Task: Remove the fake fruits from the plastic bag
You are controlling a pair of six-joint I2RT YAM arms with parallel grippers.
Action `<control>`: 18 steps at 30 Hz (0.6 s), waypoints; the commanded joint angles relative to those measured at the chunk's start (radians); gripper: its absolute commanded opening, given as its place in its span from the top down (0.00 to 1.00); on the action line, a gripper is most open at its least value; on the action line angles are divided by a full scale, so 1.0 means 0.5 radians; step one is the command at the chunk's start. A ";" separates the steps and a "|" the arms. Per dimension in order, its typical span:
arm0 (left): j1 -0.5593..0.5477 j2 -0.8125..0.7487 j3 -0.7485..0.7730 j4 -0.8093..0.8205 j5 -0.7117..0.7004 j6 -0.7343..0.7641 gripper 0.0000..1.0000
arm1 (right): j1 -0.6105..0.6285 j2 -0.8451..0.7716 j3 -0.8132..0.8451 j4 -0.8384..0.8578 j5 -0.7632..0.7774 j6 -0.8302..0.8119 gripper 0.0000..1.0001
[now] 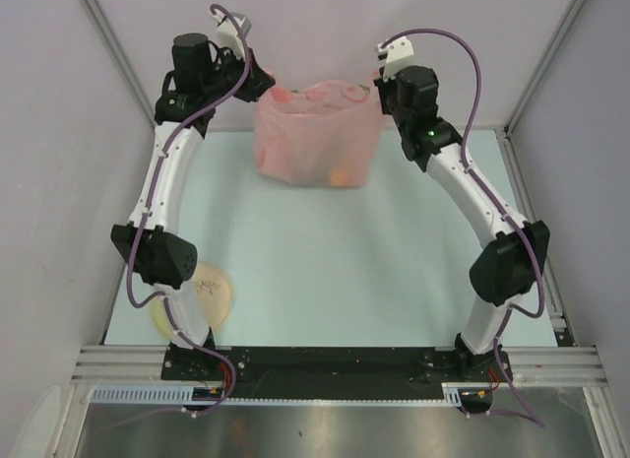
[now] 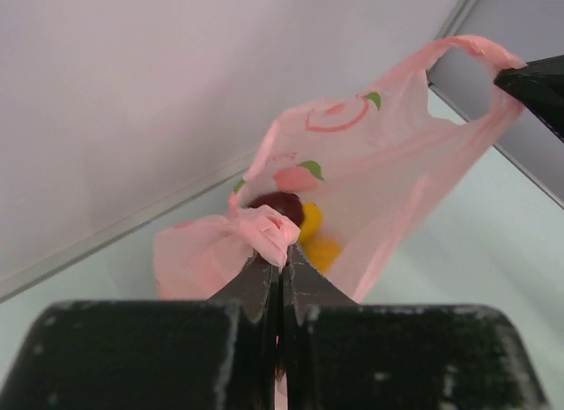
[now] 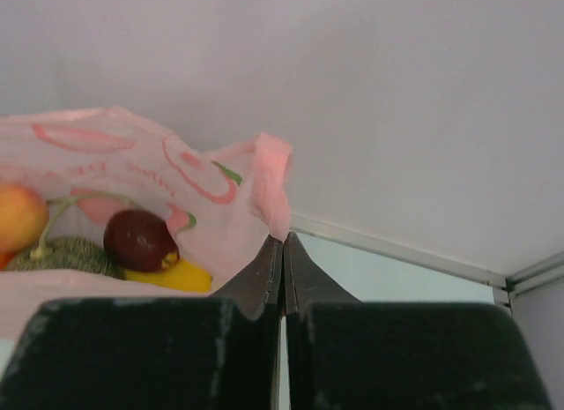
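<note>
Plastic bag, pink, translucent, mouth up and stretched open, hangs between both grippers above the far part of the table; cannot tell if its bottom touches the surface. Left gripper at the bag's left top edge, jaws pressed together, clamping a bunched loop handle. Right gripper at the bag's right top edge, jaws closed tight on the other handle. Cream plate sits well apart from the bag, on its near-left side, partly hidden under the left arm. All visible fruits are inside the bag, low down. Netted grey-green melon lies at the bottom. Peach-coloured fruit is just above the melon, toward the bag's left side. Dark red apple touches the melon on its right. Yellow oblong fruit lies under the apple. From the top view only an orange smudge shows through the bag wall.
</note>
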 commanded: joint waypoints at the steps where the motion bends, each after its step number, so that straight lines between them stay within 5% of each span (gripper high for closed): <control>1: -0.047 -0.366 -0.318 0.061 0.115 -0.031 1.00 | 0.040 -0.377 -0.414 0.193 0.036 -0.033 1.00; 7: -0.056 -0.934 -1.443 0.276 0.112 0.006 0.99 | 0.083 -0.663 -1.034 0.061 -0.025 0.087 1.00; 8: -0.059 -0.974 -1.512 0.279 0.109 0.015 0.90 | 0.080 -0.682 -1.086 0.015 -0.065 0.126 0.96; 9: -0.059 -1.038 -1.561 0.273 0.084 0.018 0.45 | 0.074 -0.709 -1.120 0.000 -0.096 0.136 0.86; 11: -0.062 -1.075 -1.602 0.200 0.032 0.009 0.17 | 0.065 -0.758 -1.154 -0.046 -0.172 0.148 0.48; 12: -0.059 -1.118 -1.587 0.157 -0.002 0.021 0.06 | 0.065 -0.783 -1.151 -0.052 -0.185 0.139 0.40; 14: -0.050 -1.173 -1.534 0.028 -0.097 0.052 0.00 | 0.071 -0.862 -1.139 -0.034 -0.200 0.093 0.26; 18: 0.072 -1.473 -1.602 -0.147 -0.262 0.080 0.00 | 0.086 -1.028 -1.072 -0.123 -0.209 0.178 0.19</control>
